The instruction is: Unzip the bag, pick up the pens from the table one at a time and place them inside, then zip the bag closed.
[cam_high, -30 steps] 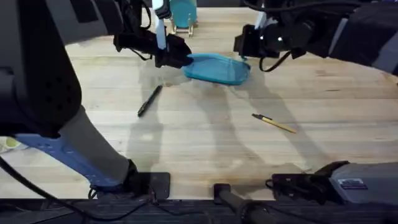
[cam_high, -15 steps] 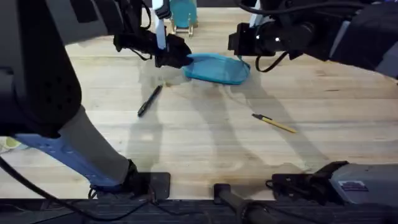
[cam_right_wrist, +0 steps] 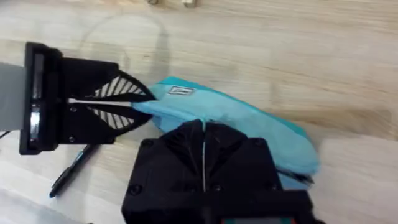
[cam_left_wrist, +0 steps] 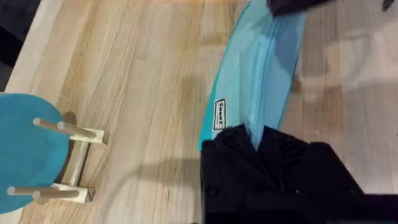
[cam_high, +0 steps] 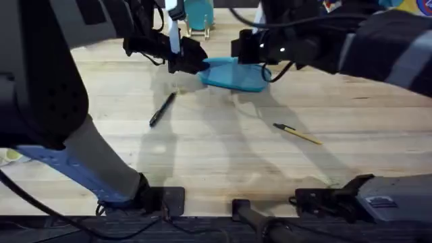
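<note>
The light blue bag lies at the far middle of the table. My left gripper is shut on the bag's left end, which the left wrist view shows pinched between the black fingers. My right gripper sits over the bag's top, shut along the zipper line; the pull tab is hidden between its fingers. A black pen lies in front of the bag to the left. The yellow pen lies to the front right, apart from both grippers.
A round teal object on a wooden stand stands just behind the bag, close to the left gripper. Arm bases and cables line the near table edge. Bare wood stretches between the two pens.
My right gripper has slid left along the top of the bag, toward the left gripper. The left gripper, the bag and both pens stay where they were.
</note>
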You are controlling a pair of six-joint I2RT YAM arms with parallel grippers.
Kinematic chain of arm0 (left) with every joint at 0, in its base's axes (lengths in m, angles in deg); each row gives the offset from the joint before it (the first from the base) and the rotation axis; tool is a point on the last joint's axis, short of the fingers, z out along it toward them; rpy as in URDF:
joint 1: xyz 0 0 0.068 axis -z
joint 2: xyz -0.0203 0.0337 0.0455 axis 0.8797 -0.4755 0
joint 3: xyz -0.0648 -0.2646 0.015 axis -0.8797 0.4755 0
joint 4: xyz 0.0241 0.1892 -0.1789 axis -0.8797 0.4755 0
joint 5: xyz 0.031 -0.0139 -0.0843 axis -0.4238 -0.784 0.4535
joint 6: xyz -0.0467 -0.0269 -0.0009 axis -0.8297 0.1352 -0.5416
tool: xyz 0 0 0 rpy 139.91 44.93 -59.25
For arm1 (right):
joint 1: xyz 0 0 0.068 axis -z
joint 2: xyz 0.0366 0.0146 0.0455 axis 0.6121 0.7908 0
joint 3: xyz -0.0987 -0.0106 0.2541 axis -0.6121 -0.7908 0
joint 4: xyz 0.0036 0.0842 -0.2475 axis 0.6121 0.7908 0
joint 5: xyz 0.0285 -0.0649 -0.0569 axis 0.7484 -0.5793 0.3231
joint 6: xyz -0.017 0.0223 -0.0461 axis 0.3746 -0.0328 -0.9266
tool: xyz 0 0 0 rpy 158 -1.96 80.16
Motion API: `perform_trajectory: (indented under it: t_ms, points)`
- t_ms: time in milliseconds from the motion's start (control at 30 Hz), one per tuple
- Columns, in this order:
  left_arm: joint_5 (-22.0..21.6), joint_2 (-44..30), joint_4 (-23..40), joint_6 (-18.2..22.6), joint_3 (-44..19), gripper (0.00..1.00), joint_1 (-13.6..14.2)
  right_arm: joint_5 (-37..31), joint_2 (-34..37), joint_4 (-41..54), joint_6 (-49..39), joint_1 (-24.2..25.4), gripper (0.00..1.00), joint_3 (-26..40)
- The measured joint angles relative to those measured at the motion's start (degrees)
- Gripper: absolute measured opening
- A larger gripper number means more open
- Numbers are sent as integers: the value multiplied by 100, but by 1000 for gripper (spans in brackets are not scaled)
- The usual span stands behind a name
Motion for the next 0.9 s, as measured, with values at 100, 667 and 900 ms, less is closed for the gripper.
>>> perform_trajectory:
  t_ms: [100, 667, 900]
  points:
    - [2, 0, 2, 0, 0, 42, -2, 19, 188, -308, 2, -110, 31, 0]
    - [2, 2, 20, 0, 0, 42, -9, 968, 762, -1736, 323, -557, 31, 0]
    - [7, 2, 22, 0, 0, 42, -13, 1275, 762, -1874, 507, -585, 31, 0]
